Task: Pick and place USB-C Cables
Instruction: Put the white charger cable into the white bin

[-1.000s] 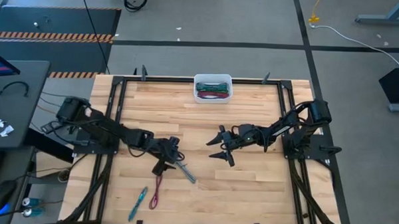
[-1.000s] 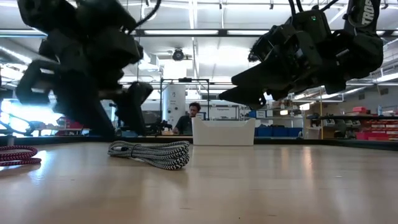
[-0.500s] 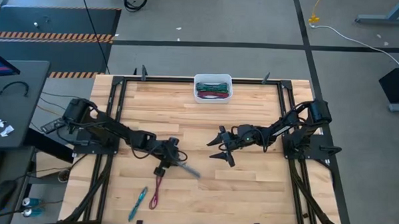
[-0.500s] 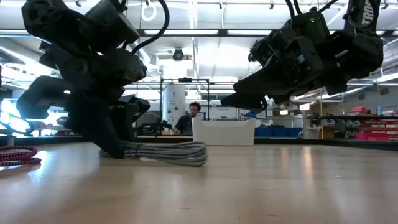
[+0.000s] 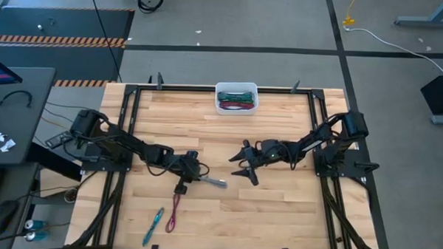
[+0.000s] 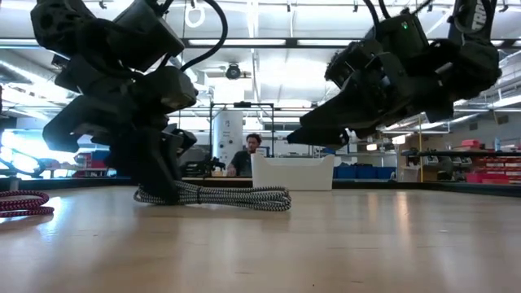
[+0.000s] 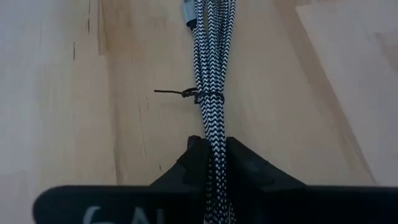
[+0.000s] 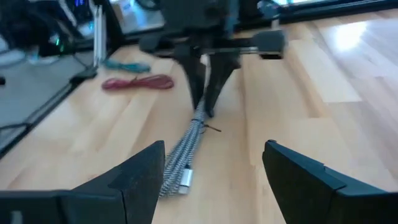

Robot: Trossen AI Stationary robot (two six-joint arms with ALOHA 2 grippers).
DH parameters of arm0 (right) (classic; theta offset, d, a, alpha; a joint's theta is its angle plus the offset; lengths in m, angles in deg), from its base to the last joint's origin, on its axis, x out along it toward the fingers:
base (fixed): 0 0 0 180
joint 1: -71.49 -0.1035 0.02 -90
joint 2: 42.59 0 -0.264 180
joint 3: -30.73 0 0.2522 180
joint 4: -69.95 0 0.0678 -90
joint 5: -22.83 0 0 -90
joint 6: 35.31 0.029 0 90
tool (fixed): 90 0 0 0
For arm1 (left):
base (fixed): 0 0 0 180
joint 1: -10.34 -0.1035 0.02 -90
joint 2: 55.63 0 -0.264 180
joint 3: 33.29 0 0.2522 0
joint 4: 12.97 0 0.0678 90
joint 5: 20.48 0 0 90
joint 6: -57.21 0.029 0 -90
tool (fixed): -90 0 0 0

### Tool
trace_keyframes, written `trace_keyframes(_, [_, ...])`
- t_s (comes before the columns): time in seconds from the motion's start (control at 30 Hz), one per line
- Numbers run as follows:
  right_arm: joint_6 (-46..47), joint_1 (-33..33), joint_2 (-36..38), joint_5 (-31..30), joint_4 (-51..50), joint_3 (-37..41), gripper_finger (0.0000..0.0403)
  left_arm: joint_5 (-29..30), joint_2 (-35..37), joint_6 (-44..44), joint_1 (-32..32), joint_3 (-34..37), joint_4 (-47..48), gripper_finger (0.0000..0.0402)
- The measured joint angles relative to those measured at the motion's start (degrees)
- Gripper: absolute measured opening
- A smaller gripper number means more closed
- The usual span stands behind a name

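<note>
Pinching the grey braided cable [image 7: 210,93] on the table [image 5: 278,208], left fingers [image 7: 249,171] grip; right fingers [image 8: 146,171] spread; no readable writing.

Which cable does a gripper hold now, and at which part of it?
The left gripper is shut on the grey braided cable at one end of the bundle. The right gripper holds nothing.

Two black jointed arms are seen, with dark cables looped along their links. The left gripper [image 7: 211,163] is made of two matte black wedge-shaped fingers, with pale lettering partly shown on the body behind. The right gripper [image 8: 214,171] is fitted with two broader black tapered fingers.
</note>
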Motion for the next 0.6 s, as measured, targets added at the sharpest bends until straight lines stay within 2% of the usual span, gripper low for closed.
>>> trace_keyframes(0.23, [-8.2,-4.44,0.0,-6.46,-16.63,-6.14,0.0272,-0.34,-0.25,-0.4,0.0,0.18,-2.49,0.0043])
trace_keyframes(0.43, [-7.57,-4.62,0.0,-7.2,-16.48,-6.19,0.0272,2.04,-0.2,-6.18,0.02,0.18,-3.02,0.0058])
trace_keyframes(0.6, [-7.34,-5.22,0.0,-7.54,-16.01,-6.19,0.0271,1.37,-0.17,-6.47,0.02,0.16,-3.49,0.0118])
